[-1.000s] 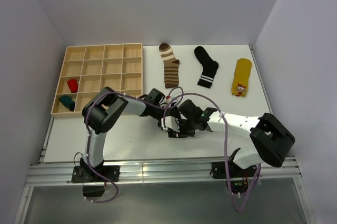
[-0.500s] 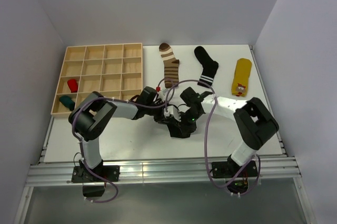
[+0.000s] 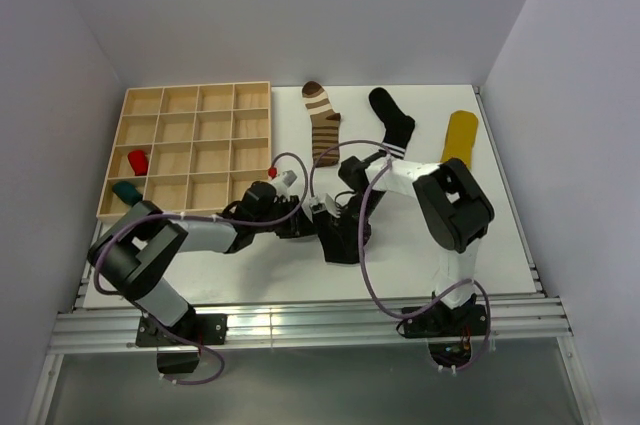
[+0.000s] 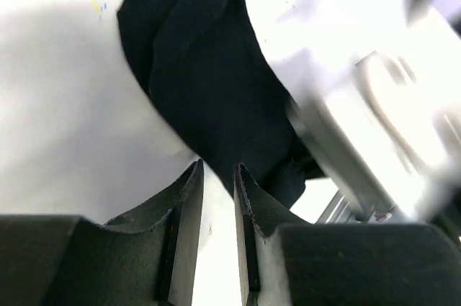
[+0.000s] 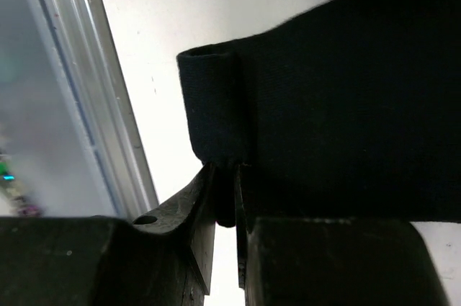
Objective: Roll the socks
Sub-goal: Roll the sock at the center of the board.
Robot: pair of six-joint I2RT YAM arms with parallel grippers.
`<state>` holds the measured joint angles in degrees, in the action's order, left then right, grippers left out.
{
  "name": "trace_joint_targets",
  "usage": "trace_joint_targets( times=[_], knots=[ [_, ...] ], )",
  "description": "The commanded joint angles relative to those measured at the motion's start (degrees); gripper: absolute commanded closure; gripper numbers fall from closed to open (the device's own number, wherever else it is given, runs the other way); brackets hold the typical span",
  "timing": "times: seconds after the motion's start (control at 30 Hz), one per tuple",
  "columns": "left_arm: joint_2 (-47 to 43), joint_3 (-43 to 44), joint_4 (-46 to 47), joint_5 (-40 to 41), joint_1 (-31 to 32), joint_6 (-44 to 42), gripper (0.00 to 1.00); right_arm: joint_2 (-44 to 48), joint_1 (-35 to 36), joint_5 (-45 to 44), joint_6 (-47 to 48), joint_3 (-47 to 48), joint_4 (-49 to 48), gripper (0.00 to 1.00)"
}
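Observation:
The plain black sock [image 3: 341, 244] lies bunched in the middle of the table. My right gripper [image 3: 352, 219] reaches in from the right and is shut on a rolled fold at the sock's edge [image 5: 215, 108], which is pinched between its jaws [image 5: 225, 171]. My left gripper [image 3: 303, 226] lies low on the table just left of the sock. Its jaws [image 4: 218, 171] stand a narrow gap apart, showing only white table between them, and the black sock [image 4: 205, 83] is right in front. The striped brown-and-cream sock [image 3: 322, 125], the black sock with white cuff stripes [image 3: 392, 123] and the yellow sock [image 3: 459, 134] lie flat at the back.
A wooden compartment tray [image 3: 200, 130] sits at the back left, with a red roll [image 3: 137, 161] and a teal roll [image 3: 126, 193] in its left cells. The right arm's forearm [image 3: 450, 200] stands in front of the yellow sock. A metal rail [image 3: 300, 320] runs along the near table edge.
The left arm's elbow has swung left and down toward the near edge. The right arm has folded back and upright. Both grippers stay at the black sock, the right one pinching it.

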<state>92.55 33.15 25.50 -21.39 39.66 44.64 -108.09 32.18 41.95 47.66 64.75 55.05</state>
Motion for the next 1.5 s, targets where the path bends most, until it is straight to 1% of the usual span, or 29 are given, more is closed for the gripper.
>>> trace_joint_targets(
  times=[0.0, 0.1, 0.13, 0.2, 0.23, 0.27, 0.33, 0.37, 0.47, 0.63, 0.83, 1.0, 1.17, 1.47],
  knots=[
    [-4.92, -3.25, 6.75, 6.95, 2.00, -0.96, 0.71, -3.96, -1.60, 0.14, -1.33, 4.41, 4.36, 0.85],
    [-9.57, -7.03, 7.99, 11.35, 4.19, -3.24, 0.70, -7.73, -2.39, 0.58, -1.69, 7.84, 7.25, 0.85],
    [-11.85, -7.22, 7.82, 15.02, 6.03, -4.38, 0.68, -8.79, -2.48, 0.58, -1.78, 9.33, 7.88, 0.85],
    [-13.62, -6.52, 5.54, 18.82, 8.58, -8.86, 0.65, -10.29, -3.00, 1.37, -1.61, 10.74, 9.80, 0.85],
    [-14.32, -5.99, 4.83, 21.01, 11.12, -10.52, 0.61, -11.77, -3.18, 1.46, -1.34, 12.05, 10.43, 0.85],
    [-14.24, -5.38, 3.87, 21.12, 12.19, -14.02, 0.59, -12.40, -3.44, 1.72, -1.25, 12.59, 11.48, 0.85],
    [-12.93, -2.74, 2.72, 21.12, 14.99, -17.73, 0.56, -13.80, -3.71, 1.38, -1.87, 13.73, 11.66, 0.84],
    [-12.40, -1.95, 2.28, 21.12, 16.05, -20.97, 0.55, -14.33, -3.79, 1.20, -2.22, 14.08, 11.58, 0.84],
    [-9.59, 0.51, 1.84, 22.36, 18.69, -26.51, 0.51, -16.27, -4.06, 0.23, -3.71, 15.31, 11.83, 0.84],
    [-4.06, 3.85, 1.40, 22.09, 21.33, -32.15, 0.49, -18.03, -4.76, 0.94, -3.80, 16.11, 12.81, 0.84],
    [0.25, 4.30, 3.51, 24.02, 23.00, -34.27, 0.50, -18.47, -4.94, 0.76, -4.24, 16.28, 12.98, 0.84],
    [1.22, 3.68, 3.95, 22.89, 23.09, -34.71, 0.50, -19.26, -5.29, 0.67, -4.50, 16.81, 13.33, 0.84],
    [1.66, 2.72, 5.00, 21.91, 23.36, -33.57, 0.51, -19.96, -5.38, 0.85, -5.47, 17.43, 13.25, 0.84],
    [3.42, -0.53, 8.42, 16.91, 23.53, -29.53, 0.55, -20.05, -5.55, 0.94, -7.14, 17.78, 12.89, 0.85]
  ],
)
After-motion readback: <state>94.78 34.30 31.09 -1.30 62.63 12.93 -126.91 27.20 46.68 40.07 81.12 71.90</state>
